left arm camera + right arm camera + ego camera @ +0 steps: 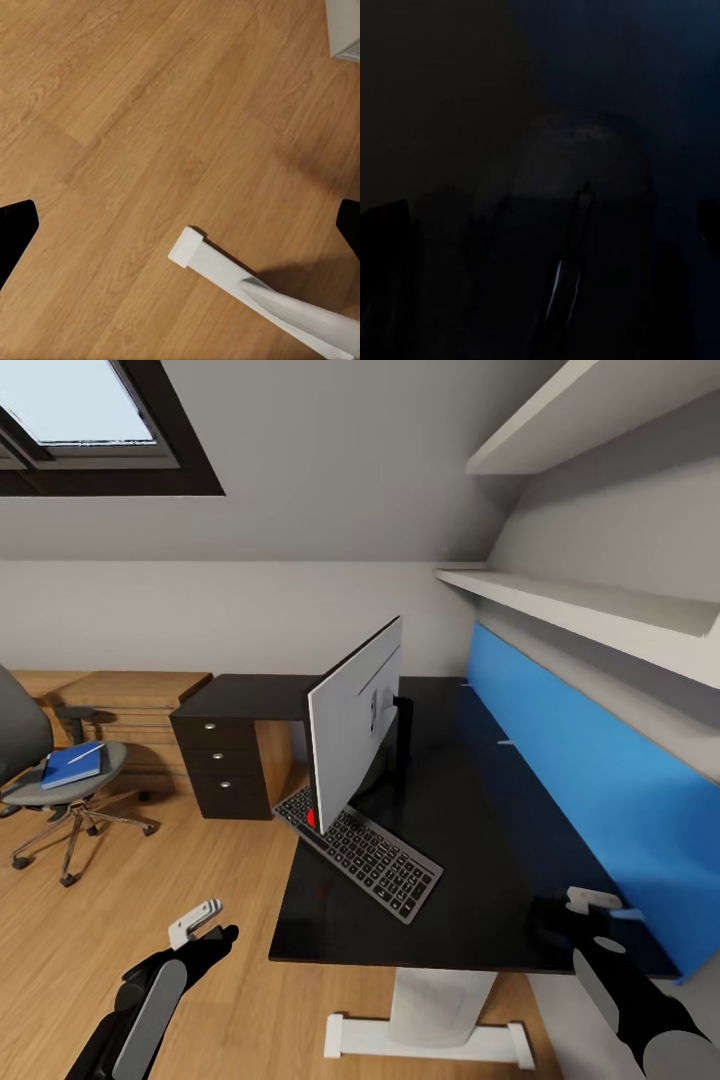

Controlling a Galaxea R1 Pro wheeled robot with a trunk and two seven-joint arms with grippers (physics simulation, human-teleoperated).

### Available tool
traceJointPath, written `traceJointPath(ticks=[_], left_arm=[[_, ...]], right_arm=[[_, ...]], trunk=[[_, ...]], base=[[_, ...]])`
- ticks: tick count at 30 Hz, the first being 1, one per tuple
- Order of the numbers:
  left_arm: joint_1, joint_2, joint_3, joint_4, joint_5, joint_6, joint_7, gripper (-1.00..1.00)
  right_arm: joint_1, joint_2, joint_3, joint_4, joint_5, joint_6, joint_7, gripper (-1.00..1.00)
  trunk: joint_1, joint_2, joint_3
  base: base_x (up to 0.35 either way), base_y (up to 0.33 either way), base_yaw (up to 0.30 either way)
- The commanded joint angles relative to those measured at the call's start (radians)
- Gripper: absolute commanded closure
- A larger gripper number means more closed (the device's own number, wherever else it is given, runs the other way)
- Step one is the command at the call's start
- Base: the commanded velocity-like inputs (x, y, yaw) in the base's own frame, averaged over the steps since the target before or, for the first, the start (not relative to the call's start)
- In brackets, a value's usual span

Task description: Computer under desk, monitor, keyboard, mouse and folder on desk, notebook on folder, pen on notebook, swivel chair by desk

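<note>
Folder (72, 764) lying on swivel chair (40, 780) seat; keyboard (358, 851) lying beside monitor (352, 724) on worktop (470, 880). Left hand (205, 926) hanging released over floor (135, 135); right hand (590, 910) grip unclear.

The swivel chair (40, 770) is being cut off at the left edge of the head view. The keyboard's (365, 855) middle is being partly hidden behind the monitor (352, 718).
</note>
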Motion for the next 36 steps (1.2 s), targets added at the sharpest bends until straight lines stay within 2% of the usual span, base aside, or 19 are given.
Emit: traceJointPath(ticks=[1,18,19,36], left_arm=[[-0.001,0.0,-0.001,0.0,0.011,0.003,0.009,-1.0],[-0.001,-0.001,-0.001,0.009,0.011,0.002,0.008,-1.0],[-0.001,-0.001,-0.001,0.01,0.011,0.002,0.008,-1.0],[-0.001,-0.001,-0.001,0.016,0.011,0.001,0.008,-1.0]], right_arm=[[0.001,0.0,0.002,0.004,-0.004,0.011,-0.004,-1.0],[0.001,0.0,0.002,0.004,-0.004,0.011,-0.004,-1.0],[0.001,0.0,0.002,0.004,-0.004,0.011,-0.004,1.0],[0.001,0.0,0.002,0.004,-0.004,0.01,-0.004,1.0]], trunk=[[0.0,0.0,-0.001],[0.0,0.0,-0.001],[0.0,0.0,-0.001],[0.0,0.0,-0.001]], base=[[0.059,0.0,0.0],[0.007,0.0,0.0],[0.0,0.0,0.0],[0.0,0.0,0.0]])
